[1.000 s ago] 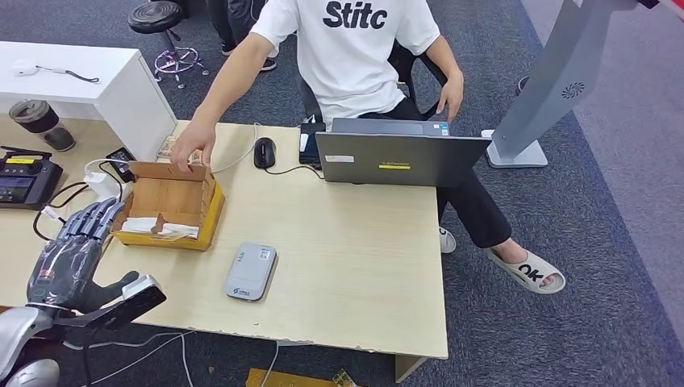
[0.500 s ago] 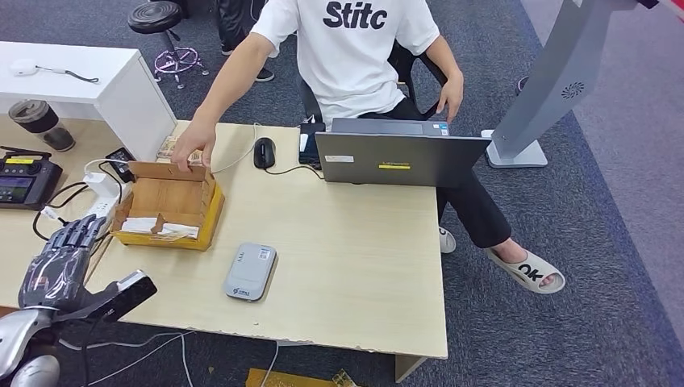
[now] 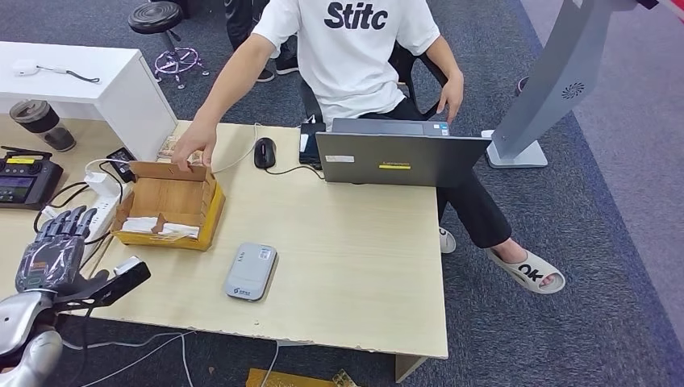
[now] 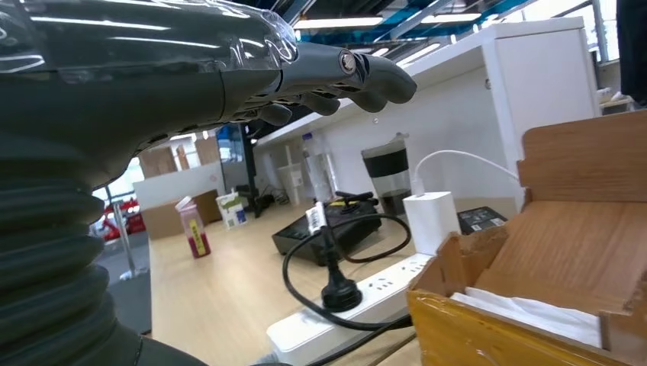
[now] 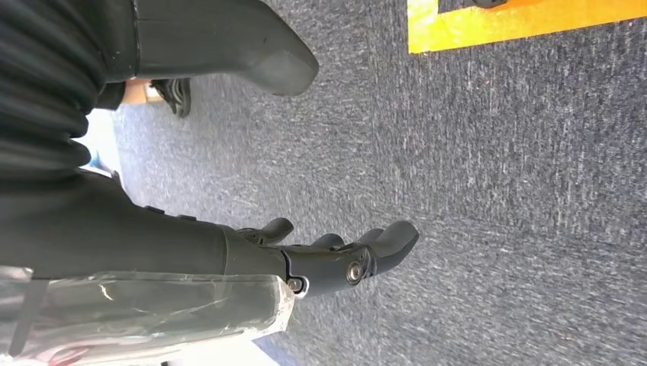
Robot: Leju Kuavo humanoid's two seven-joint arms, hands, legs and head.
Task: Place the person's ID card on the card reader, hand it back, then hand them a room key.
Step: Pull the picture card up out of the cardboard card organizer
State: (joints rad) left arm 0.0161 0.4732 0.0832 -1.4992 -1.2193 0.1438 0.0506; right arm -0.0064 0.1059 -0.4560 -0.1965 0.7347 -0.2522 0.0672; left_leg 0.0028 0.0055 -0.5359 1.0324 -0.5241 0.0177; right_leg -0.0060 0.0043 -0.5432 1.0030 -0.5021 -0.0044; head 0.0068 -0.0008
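The grey card reader (image 3: 251, 272) lies flat near the table's front edge. Left of it stands an open cardboard box (image 3: 167, 198) with white paper or cards (image 3: 157, 226) at its near end; the box (image 4: 566, 252) also fills one side of the left wrist view. A seated person in a white shirt rests a hand (image 3: 193, 145) on the box's far edge. My left hand (image 3: 58, 253) hovers at the table's left front corner, short of the box, fingers spread and holding nothing. My right hand (image 5: 336, 261) hangs over the carpet, fingers loosely extended, empty.
A white power strip (image 3: 95, 193) with cables lies between my left hand and the box. A black controller (image 3: 24, 179) and a cup (image 3: 39, 122) sit further left. A mouse (image 3: 264, 151) and laptop (image 3: 399, 157) stand at the table's far side.
My left hand has drawn back to the left and slightly down, away from the box. The person's hand stays on the box edge.
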